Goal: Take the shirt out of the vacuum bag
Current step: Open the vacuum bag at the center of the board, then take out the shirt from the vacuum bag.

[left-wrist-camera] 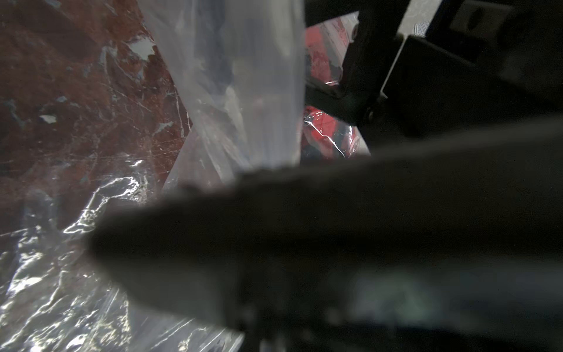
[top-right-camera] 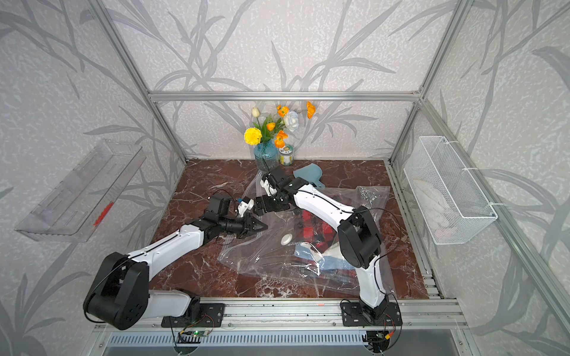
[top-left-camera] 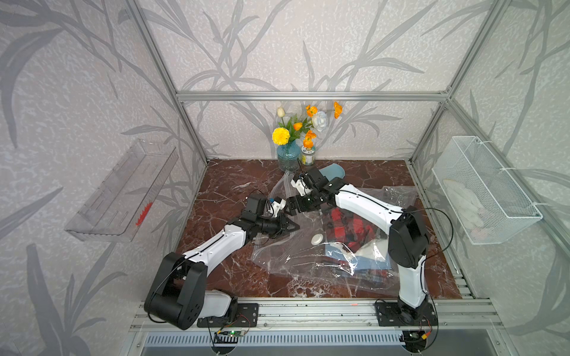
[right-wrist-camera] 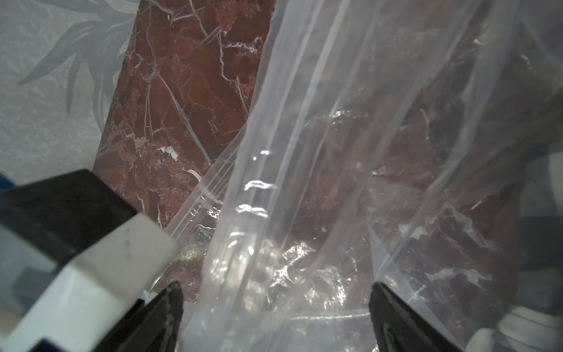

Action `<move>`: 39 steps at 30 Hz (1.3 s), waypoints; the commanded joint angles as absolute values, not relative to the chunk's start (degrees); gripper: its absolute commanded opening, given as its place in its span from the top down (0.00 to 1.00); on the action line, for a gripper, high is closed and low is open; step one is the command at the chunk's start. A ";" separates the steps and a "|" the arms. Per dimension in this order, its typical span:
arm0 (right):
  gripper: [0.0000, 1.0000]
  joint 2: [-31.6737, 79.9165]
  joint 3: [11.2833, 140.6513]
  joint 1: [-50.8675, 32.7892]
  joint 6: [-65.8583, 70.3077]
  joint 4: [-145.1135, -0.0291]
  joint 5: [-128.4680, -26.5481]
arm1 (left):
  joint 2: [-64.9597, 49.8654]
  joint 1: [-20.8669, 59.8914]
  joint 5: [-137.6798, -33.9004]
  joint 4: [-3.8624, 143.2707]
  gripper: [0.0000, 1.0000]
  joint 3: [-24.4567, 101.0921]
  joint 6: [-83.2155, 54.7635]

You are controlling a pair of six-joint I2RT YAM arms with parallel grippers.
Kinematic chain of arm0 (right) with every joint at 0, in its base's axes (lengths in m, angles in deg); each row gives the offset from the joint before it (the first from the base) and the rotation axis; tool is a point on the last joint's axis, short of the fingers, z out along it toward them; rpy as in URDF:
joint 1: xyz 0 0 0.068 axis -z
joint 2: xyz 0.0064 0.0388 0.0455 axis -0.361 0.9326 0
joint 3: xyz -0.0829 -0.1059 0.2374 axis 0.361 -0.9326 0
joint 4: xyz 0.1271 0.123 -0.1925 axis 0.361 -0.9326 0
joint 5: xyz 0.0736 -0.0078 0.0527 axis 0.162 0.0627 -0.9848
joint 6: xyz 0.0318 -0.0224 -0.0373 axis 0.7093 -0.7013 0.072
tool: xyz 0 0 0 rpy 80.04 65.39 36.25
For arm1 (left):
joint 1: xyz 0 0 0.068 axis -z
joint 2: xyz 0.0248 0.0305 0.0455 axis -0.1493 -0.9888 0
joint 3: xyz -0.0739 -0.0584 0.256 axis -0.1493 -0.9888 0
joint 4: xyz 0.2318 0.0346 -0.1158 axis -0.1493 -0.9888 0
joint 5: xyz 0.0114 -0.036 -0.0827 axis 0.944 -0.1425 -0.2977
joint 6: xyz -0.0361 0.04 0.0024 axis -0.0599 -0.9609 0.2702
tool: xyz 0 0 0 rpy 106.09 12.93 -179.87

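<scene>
**Plastic film may slip before the shirt moves**

My left gripper (top-left-camera: 293,227) is closed, and a fold of the vacuum bag (top-left-camera: 296,262) seems pinched in it. My right gripper (right-wrist-camera: 275,304) stands apart, with loose film between its jaws. The shirt (top-left-camera: 348,226) lies inside the bag, beyond my left fingertips and under my right forearm. If the right jaws close on both layers, the mouth will not open. If I pull hard, the smooth film can slide out.
</scene>
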State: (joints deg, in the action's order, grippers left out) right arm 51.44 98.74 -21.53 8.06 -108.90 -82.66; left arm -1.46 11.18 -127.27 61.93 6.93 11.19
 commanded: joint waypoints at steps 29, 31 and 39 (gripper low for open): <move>1.00 38.41 110.79 -25.03 5.95 -120.10 -89.24 | -5.29 2.94 -128.87 53.74 0.64 21.50 8.67; 1.00 38.67 111.28 -25.07 5.88 -120.51 -89.02 | -5.98 4.50 -130.34 56.70 0.66 19.81 9.95; 1.00 40.47 114.21 -25.76 6.15 -121.40 -89.24 | -8.26 12.80 -129.41 78.19 0.57 9.22 22.37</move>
State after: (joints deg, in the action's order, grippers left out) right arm 40.79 111.00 -24.79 7.08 -122.71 -87.51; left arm -6.68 9.67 -129.13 68.38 11.34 17.57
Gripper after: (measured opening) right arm 0.051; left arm 0.411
